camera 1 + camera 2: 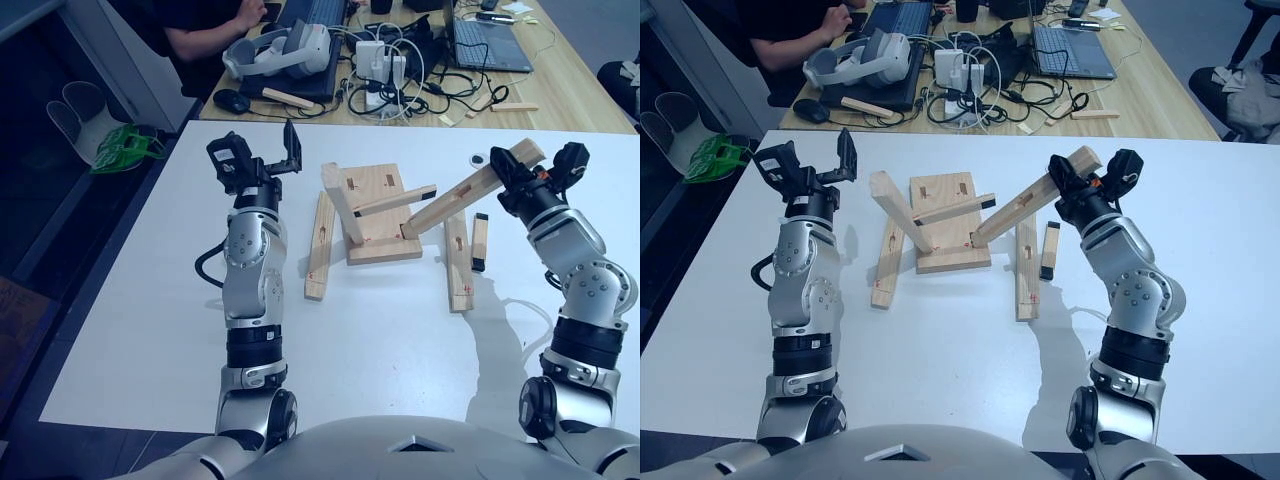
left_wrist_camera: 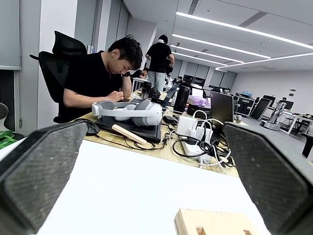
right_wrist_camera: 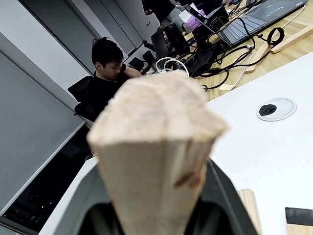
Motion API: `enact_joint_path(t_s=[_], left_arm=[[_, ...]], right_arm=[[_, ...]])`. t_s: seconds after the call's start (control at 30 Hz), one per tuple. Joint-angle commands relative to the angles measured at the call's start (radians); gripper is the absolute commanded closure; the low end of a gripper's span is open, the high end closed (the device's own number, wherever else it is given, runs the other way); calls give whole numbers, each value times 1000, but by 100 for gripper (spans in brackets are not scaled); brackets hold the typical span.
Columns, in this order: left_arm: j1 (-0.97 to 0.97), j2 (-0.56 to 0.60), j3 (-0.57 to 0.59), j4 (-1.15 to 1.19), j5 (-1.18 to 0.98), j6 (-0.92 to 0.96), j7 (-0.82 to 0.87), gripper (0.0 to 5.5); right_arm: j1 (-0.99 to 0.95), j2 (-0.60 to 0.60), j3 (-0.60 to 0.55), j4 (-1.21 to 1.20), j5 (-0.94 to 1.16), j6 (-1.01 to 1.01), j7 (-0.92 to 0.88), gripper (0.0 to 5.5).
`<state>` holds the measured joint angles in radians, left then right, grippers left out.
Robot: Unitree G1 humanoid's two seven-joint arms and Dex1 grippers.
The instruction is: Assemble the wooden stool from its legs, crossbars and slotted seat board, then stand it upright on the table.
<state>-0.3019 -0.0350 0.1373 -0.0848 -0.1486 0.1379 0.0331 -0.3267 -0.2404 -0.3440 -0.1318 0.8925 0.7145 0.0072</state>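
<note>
**Second leg meets the seat board, not yet seated**

Looming at my right wrist camera, that leg is clamped near its top end by my right gripper. It slants down to the left, and its foot touches the right edge of the seat board.

From the biggest down: the white table carries the seat board lying flat at its centre. A standing leg rises tilted from the board's left side, and a crossbar juts from it towards the held leg. The left loose leg lies just left of the board and the right loose leg just right of it, with a short dark-ended piece beside that one. My left gripper hangs spread and empty above the table, left of the board.

I judge this to be the leg-fitting step, short of halfway, with two legs left on the table. Next I need to bring the foot square over its slot, line the leg up with the crossbar's free end, and press. The tilted standing leg may want steadying with my left.
</note>
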Motion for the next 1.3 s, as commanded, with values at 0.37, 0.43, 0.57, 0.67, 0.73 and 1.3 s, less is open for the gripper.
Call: enact_joint_path(t_s=[0.37, 0.43, 0.57, 0.67, 0.73, 1.3], left_arm=[[-16, 3, -3, 18, 6, 1, 14, 39], [-21, -1, -4, 26, 7, -5, 18, 39], [-31, -8, -7, 50, 7, -24, 24, 39], [-42, -11, -8, 72, 7, -38, 28, 39], [-47, -15, -13, 82, 9, -46, 30, 39], [-57, -14, -19, 109, 12, -68, 36, 39]], right_arm=[[-102, -89, 236, -52, -157, 177, 77, 450], [-120, -99, 246, -43, -160, 200, 100, 450], [-142, -113, 248, -21, -173, 201, 158, 450], [-121, -117, 237, -24, -182, 180, 191, 450], [-89, -114, 233, -38, -191, 153, 213, 450], [-78, -94, 286, -117, -253, 107, 251, 450]])
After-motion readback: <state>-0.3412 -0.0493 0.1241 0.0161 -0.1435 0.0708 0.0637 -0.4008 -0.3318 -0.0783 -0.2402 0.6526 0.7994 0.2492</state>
